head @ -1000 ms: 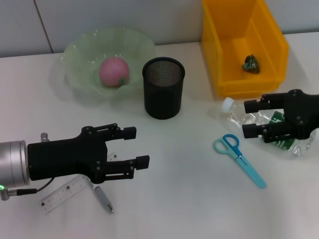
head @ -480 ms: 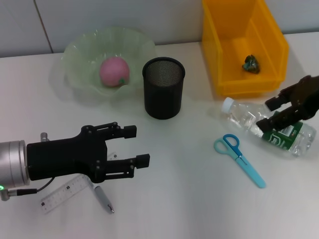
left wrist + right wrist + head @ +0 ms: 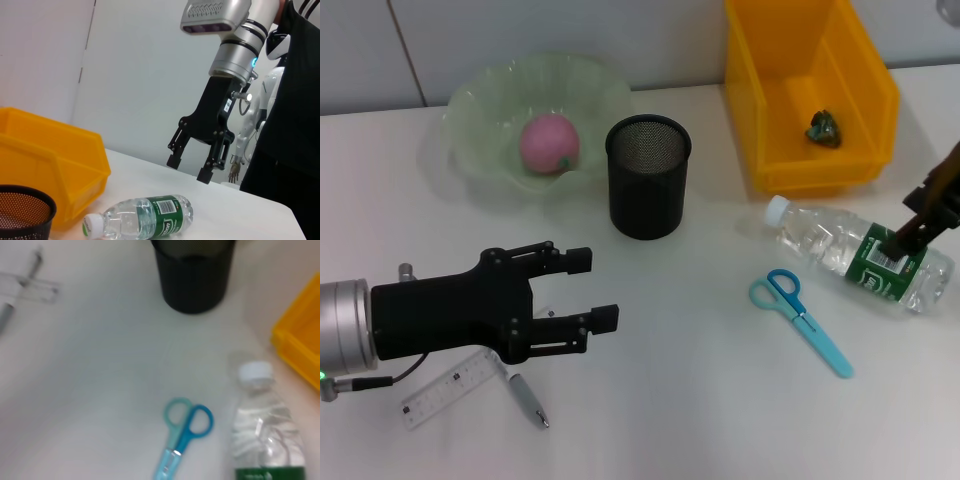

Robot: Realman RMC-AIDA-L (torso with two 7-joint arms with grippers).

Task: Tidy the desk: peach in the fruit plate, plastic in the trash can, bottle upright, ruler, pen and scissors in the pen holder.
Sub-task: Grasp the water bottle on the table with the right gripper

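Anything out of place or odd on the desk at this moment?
The bottle lies on its side near the yellow bin, not upright. Scissors, ruler and pen lie loose outside the pen holder. Nothing looks spilled or damaged.

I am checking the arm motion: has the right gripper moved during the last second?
Yes. The right gripper, open, was over the lying bottle before; now it is still above it, mostly past the head view's right edge, still near the yellow bin.

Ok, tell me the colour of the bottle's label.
Green with white print; the bottle shows its label best in the left wrist view.
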